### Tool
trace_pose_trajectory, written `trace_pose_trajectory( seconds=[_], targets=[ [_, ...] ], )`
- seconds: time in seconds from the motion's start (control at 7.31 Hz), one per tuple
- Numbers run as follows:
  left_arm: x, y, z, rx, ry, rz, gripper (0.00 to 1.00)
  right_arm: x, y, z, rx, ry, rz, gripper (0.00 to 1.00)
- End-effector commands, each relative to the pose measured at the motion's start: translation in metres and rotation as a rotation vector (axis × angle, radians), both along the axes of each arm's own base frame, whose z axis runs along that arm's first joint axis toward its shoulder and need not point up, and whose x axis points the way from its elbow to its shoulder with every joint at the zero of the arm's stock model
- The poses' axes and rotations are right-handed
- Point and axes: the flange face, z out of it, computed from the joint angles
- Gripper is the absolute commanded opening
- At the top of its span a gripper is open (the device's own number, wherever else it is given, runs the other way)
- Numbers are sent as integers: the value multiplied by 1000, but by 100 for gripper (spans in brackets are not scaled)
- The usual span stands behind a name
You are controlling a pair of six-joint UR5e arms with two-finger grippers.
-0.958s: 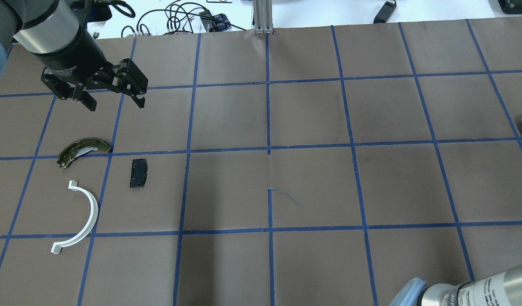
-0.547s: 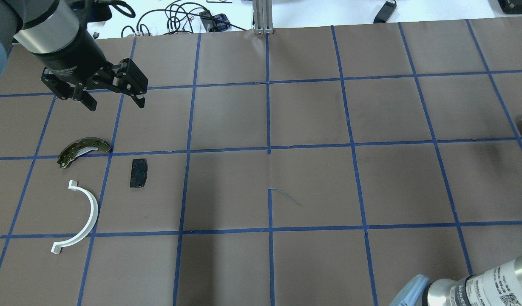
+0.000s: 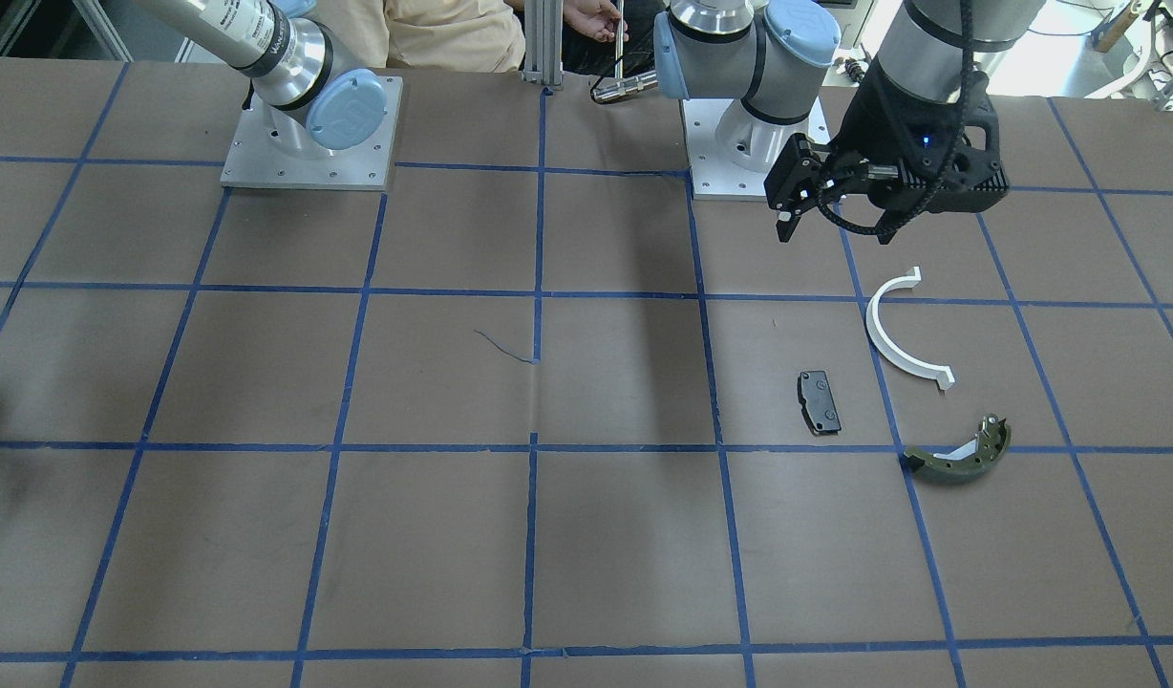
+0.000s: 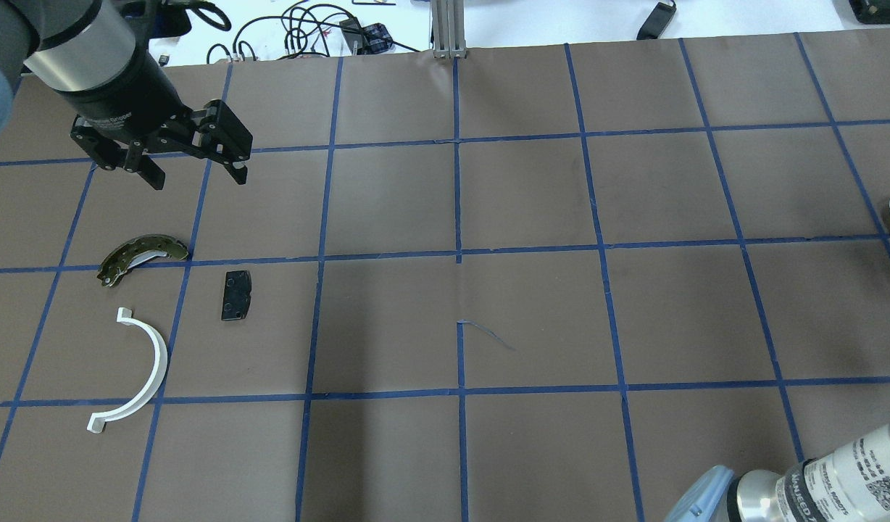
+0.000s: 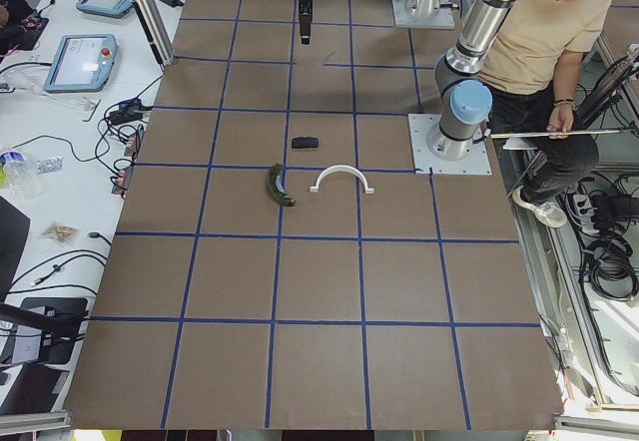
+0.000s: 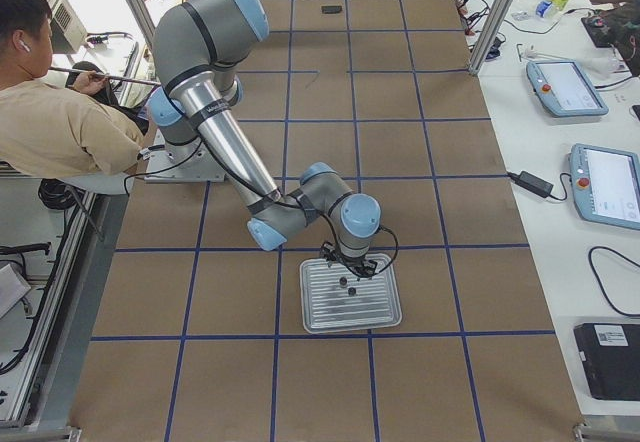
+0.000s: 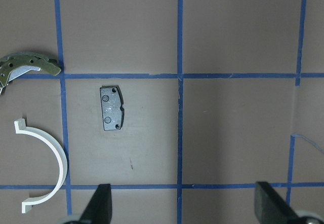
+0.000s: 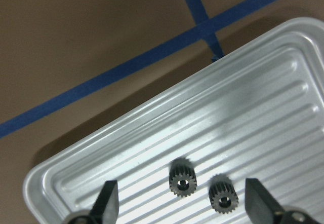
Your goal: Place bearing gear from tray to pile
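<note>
Two small dark bearing gears (image 8: pixel 182 182) in the ribbed metal tray (image 8: pixel 152 125), side by side, close but not touching, bores facing up. Both near the middle of the tray. Right gripper (image 8: pixel 183 203) directly above them, fingers spread wide, nothing gripped; both gears inside the span of the fingers in the right wrist view. Height over the gears not clear. Tray at the robot's right end of the table (image 4: pixel 532 312), on brown paper with a blue tape grid.

Pile (image 7: pixel 112 108) at the opposite, left end, well apart from the tray: black brake pad (image 4: pixel 235 294), white half-ring (image 4: pixel 157 359), olive-green brake shoe (image 4: pixel 140 254). All three flat on the paper, near one another, none touching. One end of the brake shoe at a tape crossing; half-ring on the robot's side of it; brake pad toward the table's middle.

Left gripper (image 4: pixel 195 174) raised over the table beyond the brake shoe, fingers wide apart, empty. Seated operator (image 6: pixel 70 132) behind the arm bases.
</note>
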Motion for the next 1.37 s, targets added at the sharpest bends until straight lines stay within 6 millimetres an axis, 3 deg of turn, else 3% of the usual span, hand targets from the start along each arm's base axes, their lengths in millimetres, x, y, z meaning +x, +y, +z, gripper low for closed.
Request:
trace_pose_trajectory(
  seconds=[0.0, 0.41, 0.55, 0.68, 1.23],
  targets=[
    [0, 0, 0, 1, -1, 0, 100, -4, -2, -14, 13, -11, 9, 80],
    [0, 0, 0, 0, 1, 0, 100, -2, 0, -18, 21, -16, 1, 74],
    [0, 0, 0, -1, 1, 0, 100, -2, 0, -21, 25, -19, 1, 65],
    [0, 0, 1, -1, 1, 0, 100, -2, 0, -21, 24, -18, 2, 62],
    [0, 0, 1, -1, 1, 0, 100, -5, -2, -26, 28, -19, 5, 63]
  ],
)
